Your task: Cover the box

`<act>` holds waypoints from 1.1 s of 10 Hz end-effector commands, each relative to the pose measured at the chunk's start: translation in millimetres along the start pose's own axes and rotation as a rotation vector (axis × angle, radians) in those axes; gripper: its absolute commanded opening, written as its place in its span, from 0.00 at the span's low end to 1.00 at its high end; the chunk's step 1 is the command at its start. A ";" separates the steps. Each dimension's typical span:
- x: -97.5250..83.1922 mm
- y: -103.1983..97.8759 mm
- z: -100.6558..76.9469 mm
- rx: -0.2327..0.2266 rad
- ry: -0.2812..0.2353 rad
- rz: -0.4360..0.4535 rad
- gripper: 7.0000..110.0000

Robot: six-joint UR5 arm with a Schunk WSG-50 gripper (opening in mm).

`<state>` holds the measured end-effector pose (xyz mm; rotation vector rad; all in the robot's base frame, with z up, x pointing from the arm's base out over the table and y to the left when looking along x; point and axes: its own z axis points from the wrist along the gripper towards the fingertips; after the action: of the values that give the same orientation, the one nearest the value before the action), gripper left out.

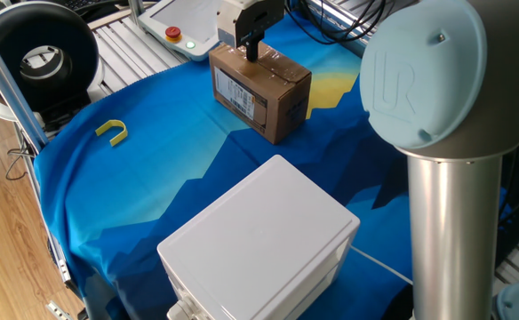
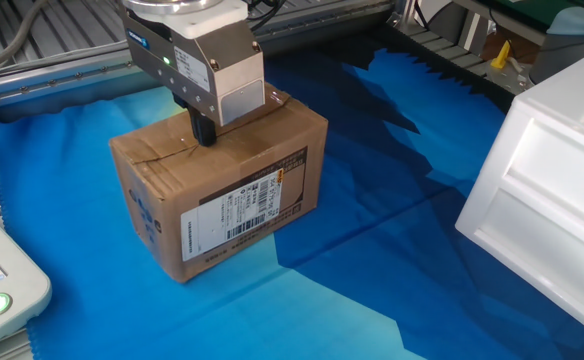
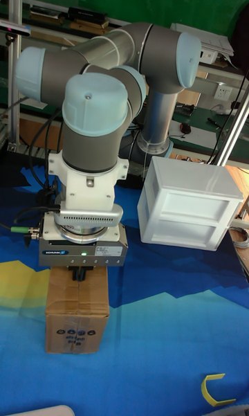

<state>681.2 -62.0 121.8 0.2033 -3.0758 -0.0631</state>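
Note:
The box (image 2: 227, 195) is a small brown cardboard carton with a white barcode label on its side, standing on the blue cloth (image 2: 372, 260). Its top flaps lie flat and closed. The carton also shows below the arm in the tall view (image 3: 77, 313). My gripper (image 2: 205, 131) hangs straight down over the box top, its dark fingers together and their tips touching the flap seam. The same gripper appears over the carton (image 1: 252, 50) and under the wrist flange (image 3: 80, 275). Nothing is held between the fingers.
A large white plastic box (image 1: 259, 240) stands on the cloth nearer the front. A yellow U-shaped piece (image 1: 112, 132) lies at the left. A white pendant with a red button (image 1: 181, 25) sits beyond the cloth, and the arm's grey column (image 1: 451, 222) rises at the right.

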 end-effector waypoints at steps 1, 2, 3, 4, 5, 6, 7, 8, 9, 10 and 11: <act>-2.0 1.5 -1.4 -0.010 -0.009 0.001 0.00; -2.5 1.8 -1.2 -0.012 -0.010 -0.001 0.00; -2.9 1.2 -0.8 -0.010 -0.012 0.000 0.00; -3.4 0.6 -0.6 -0.008 -0.013 0.001 0.00; -3.9 0.9 -0.6 -0.010 -0.015 0.001 0.00; -4.0 1.2 -0.5 -0.011 -0.015 0.001 0.00; -4.0 0.8 -0.3 -0.010 -0.015 0.001 0.00; -4.0 0.8 -0.3 -0.010 -0.015 0.001 0.00; -3.9 0.5 -0.3 -0.008 -0.015 0.001 0.00; -3.9 0.0 -0.4 -0.006 -0.014 0.001 0.00; -3.9 -0.1 -0.5 -0.006 -0.014 0.000 0.00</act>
<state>684.2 -63.0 120.8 0.2073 -3.0853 -0.0599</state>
